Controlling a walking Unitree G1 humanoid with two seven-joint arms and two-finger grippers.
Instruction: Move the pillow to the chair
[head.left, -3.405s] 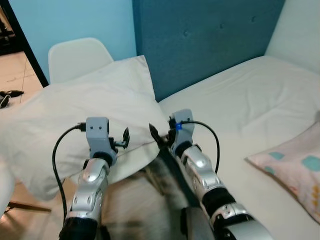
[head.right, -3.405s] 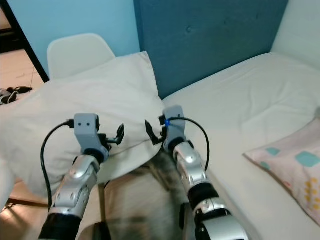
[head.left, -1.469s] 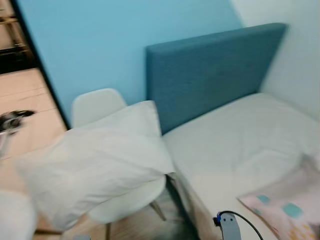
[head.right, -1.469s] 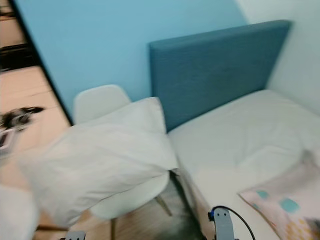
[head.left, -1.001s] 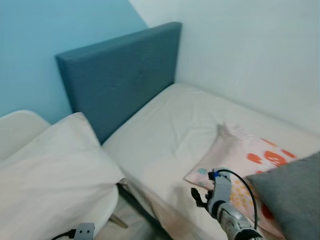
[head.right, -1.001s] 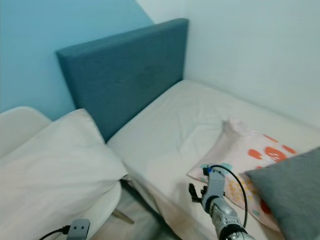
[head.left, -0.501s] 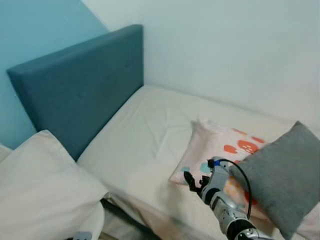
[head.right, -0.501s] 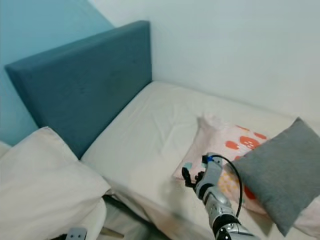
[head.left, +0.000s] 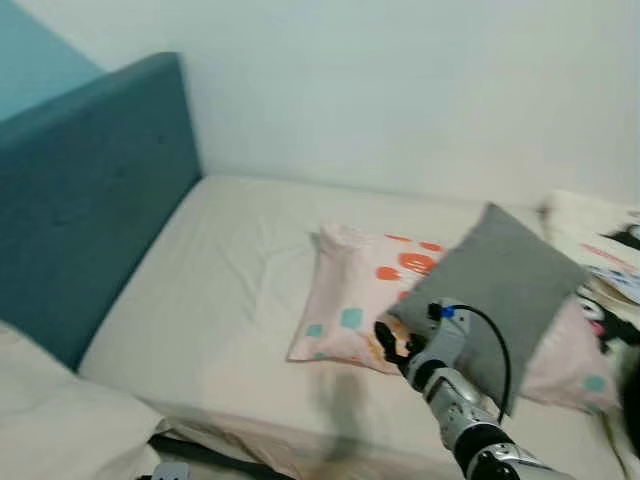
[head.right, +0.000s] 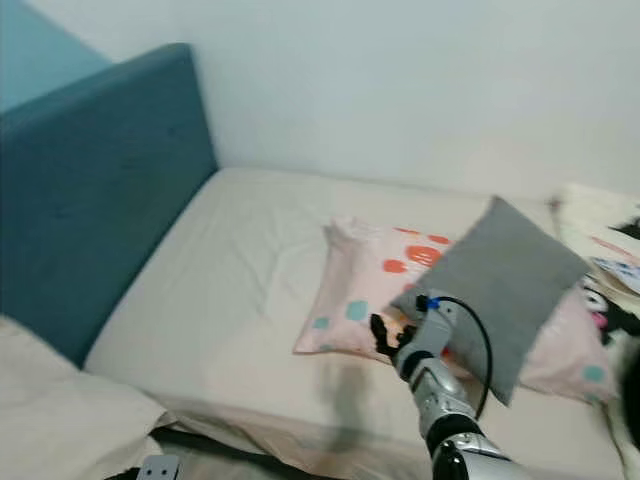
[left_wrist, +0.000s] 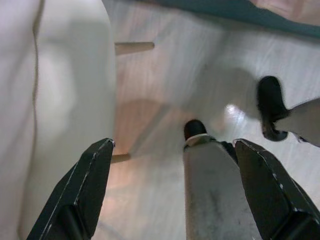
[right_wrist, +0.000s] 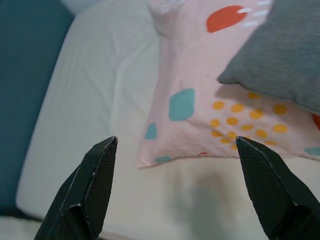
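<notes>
The white pillow (head.right: 55, 420) lies at the lower left, beside the teal headboard (head.right: 100, 190); in the left wrist view its seamed edge (left_wrist: 17, 100) rests on the white chair seat (left_wrist: 80, 85). My left gripper (left_wrist: 173, 143) hangs low and open over the floor next to the chair, holding nothing. My right gripper (head.left: 392, 340) is raised over the bed, open and empty, just in front of a pink patterned pillow (head.left: 355, 290). A grey cushion (head.left: 500, 290) leans on that pink pillow.
The white mattress (head.left: 220, 280) stretches from the headboard to the pale wall (head.left: 400, 90). A printed blanket (head.left: 605, 265) lies at the far right. Wooden chair legs (left_wrist: 134, 47) and my own foot (left_wrist: 272, 107) are over the shiny floor.
The camera has swung right, from the chair to the bed, so the white pillow slid to the lower left. My right arm has come up near the pink pillow; the left has dropped low.
</notes>
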